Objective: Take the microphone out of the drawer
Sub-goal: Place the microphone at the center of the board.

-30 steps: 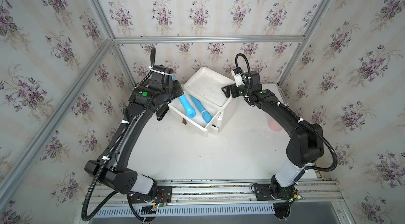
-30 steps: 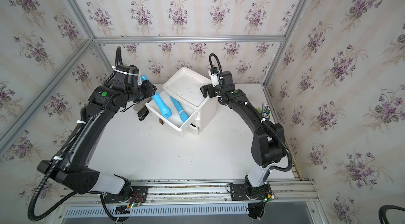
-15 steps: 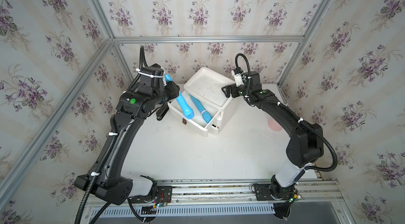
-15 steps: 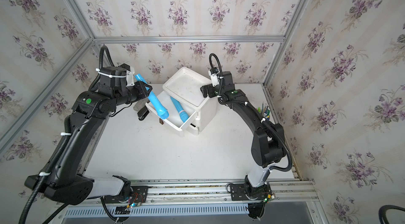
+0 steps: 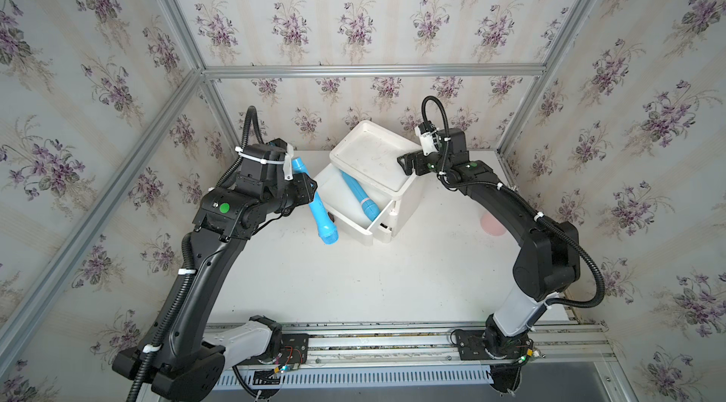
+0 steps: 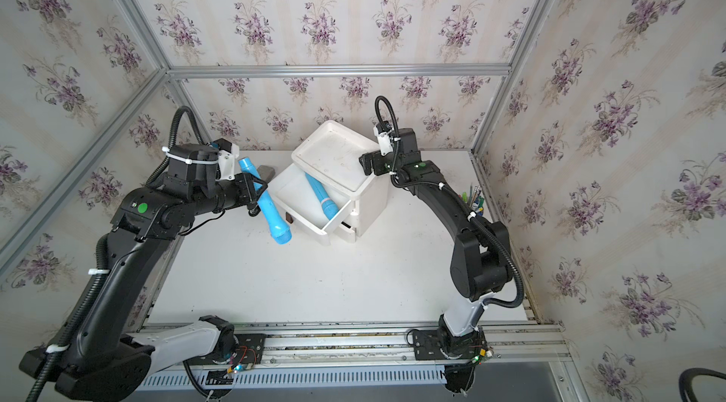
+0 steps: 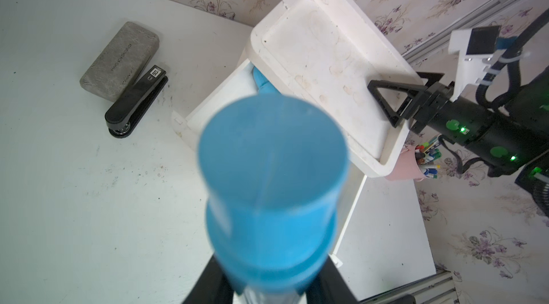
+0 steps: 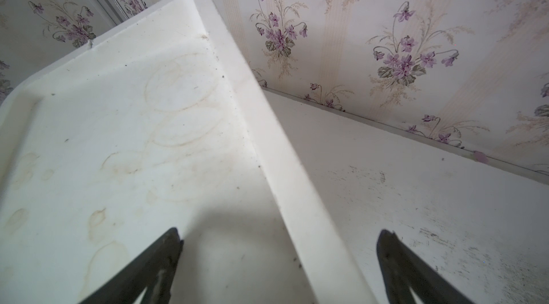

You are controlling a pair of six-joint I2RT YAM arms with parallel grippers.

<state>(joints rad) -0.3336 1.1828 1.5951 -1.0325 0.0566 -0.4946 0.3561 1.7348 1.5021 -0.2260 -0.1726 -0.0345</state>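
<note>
- Since a second ago, our left end effector has carried the microphone out to nine o'clock of the drawer, clear of its wall.
- We clamp it mid-body, tilted, above the surface.
- Our right end effector stands wide open astride the cabinet rim at three o'clock, likely to brace it.
- One second microphone lies inside.

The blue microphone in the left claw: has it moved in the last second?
Yes: the microphone has left the drawer, now beside it over the table.
</note>
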